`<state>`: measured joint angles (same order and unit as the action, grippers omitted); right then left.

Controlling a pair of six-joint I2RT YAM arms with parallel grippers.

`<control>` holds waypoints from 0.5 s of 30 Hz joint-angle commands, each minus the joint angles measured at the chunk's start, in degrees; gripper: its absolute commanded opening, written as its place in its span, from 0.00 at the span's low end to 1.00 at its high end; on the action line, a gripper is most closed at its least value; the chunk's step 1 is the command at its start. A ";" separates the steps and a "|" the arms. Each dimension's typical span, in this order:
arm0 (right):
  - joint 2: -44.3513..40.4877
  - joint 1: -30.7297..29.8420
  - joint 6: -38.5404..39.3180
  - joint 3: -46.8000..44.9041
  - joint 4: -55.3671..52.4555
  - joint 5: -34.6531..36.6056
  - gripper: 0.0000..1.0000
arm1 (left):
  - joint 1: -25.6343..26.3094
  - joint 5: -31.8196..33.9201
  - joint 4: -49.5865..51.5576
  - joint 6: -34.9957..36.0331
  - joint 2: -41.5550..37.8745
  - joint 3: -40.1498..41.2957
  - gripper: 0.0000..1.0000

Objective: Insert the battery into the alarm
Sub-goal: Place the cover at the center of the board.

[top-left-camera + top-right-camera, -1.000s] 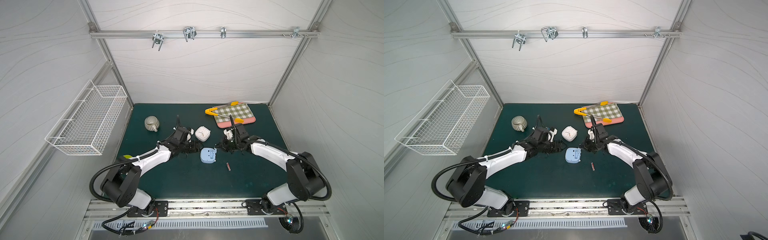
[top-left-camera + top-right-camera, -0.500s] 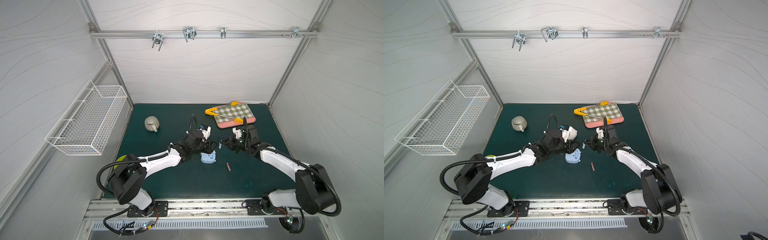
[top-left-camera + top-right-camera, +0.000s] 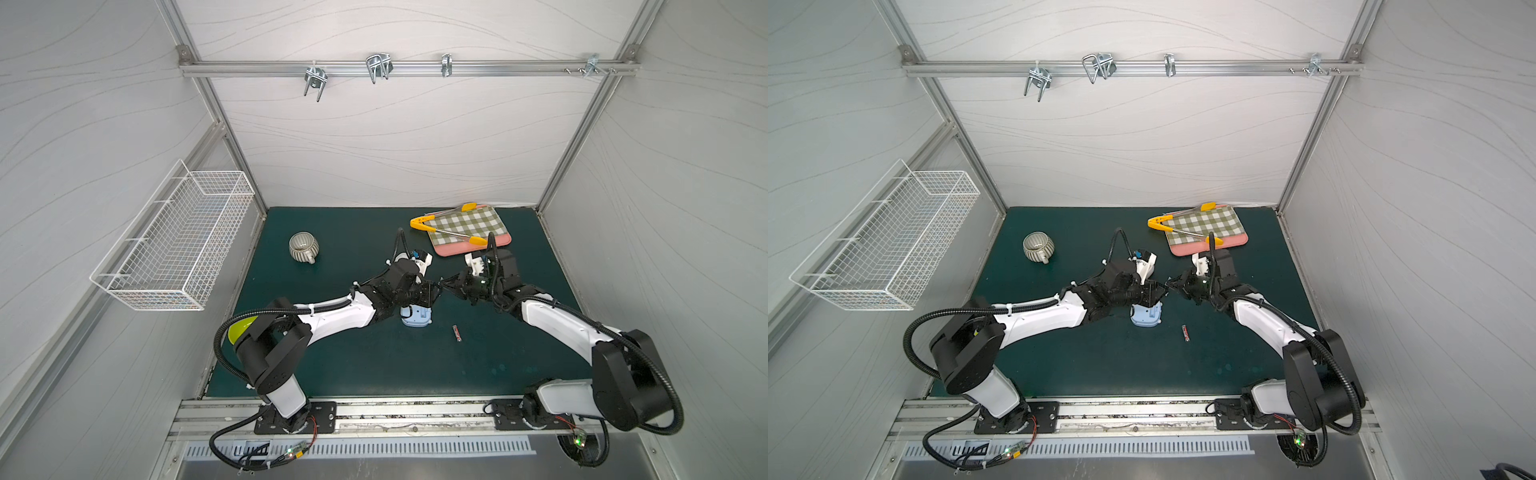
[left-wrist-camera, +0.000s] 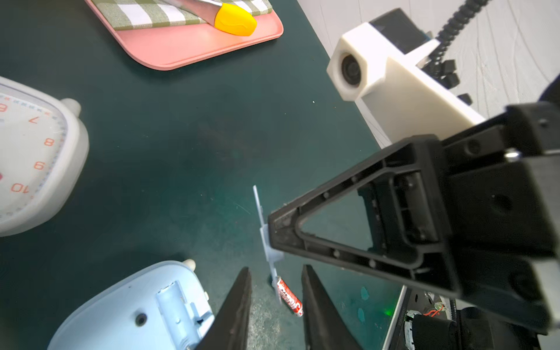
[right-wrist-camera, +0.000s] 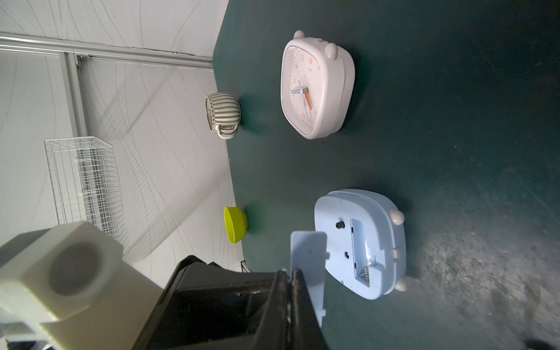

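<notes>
Red battery (image 4: 290, 296) | on green mat (image 4: 181, 151) | near left pincer (image 4: 275, 268), untouched

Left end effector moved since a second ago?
Yes: left end effector moved away from the mug, toward the right end effector.

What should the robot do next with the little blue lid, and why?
Probably the left gripper should close on the blue lid: its jaws stand apart around the lid's free end, while the right gripper is shut on it. Then the right could fetch the battery lying beside the open, empty blue alarm.
</notes>
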<state>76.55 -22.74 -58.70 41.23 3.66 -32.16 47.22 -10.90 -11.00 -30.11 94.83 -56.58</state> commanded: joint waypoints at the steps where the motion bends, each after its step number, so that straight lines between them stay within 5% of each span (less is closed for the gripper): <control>1: -0.77 0.33 -0.89 0.15 1.18 -0.70 0.02 | 0.25 1.12 -0.23 0.31 1.40 -2.81 0.31; 5: -0.79 0.33 -0.97 0.09 1.09 -0.83 0.02 | 0.26 1.19 0.93 0.23 2.13 -3.66 0.30; 15: -0.78 0.33 -0.93 0.16 0.95 -0.97 0.02 | 0.24 0.61 1.56 -0.21 2.02 -3.98 0.09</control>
<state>76.55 -22.74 -58.70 41.23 3.90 -32.40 47.31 -10.90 -9.34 -30.24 96.60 -58.28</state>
